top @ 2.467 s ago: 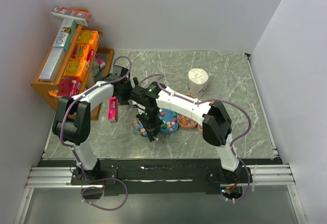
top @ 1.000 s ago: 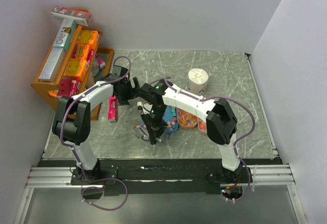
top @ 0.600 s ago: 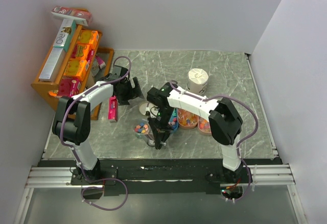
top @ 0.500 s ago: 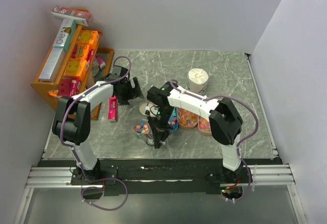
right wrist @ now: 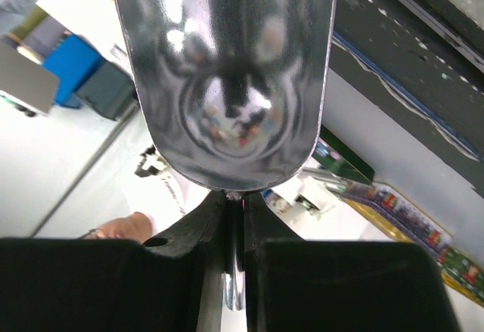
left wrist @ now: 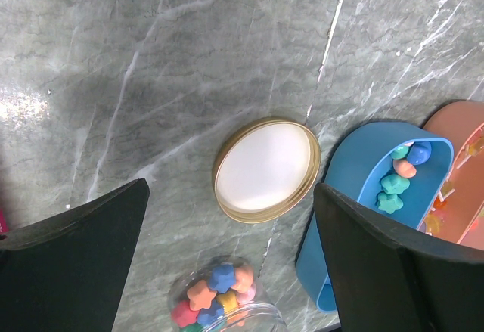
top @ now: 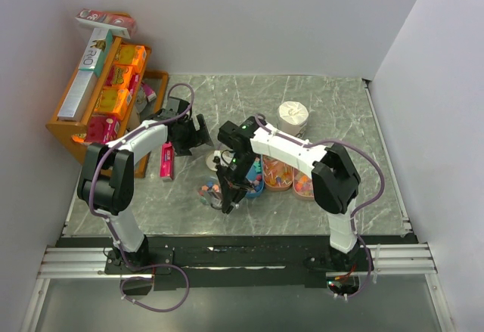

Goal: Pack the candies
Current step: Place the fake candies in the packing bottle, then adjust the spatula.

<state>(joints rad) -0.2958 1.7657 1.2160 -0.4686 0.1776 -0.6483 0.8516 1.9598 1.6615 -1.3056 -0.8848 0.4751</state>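
Observation:
The candies (left wrist: 215, 298) lie in a clear glass jar (top: 207, 191) on the marble table, with more candies (left wrist: 401, 173) in a blue tray (top: 254, 184). A gold-rimmed lid (left wrist: 266, 169) lies flat beside the jar. My left gripper (left wrist: 231, 188) hangs open above the lid and jar, holding nothing; in the top view the left gripper (top: 198, 134) sits behind the lid (top: 219, 158). My right gripper (right wrist: 234, 218) is shut on the handle of a shiny metal scoop (right wrist: 227, 67). From above, the scoop (top: 227, 205) points toward the near edge, just right of the jar.
An orange tray (top: 278, 175) and another tray (top: 304, 186) with sweets stand right of the blue one. A white roll (top: 293, 120) stands behind them. A flat pink packet (top: 167, 159) lies left, next to a wooden shelf (top: 106, 90) of orange boxes.
My right arm has swung the scoop around the jar, first toward the near edge, then slightly back and left. The lid has come into view. The left arm has stayed put.

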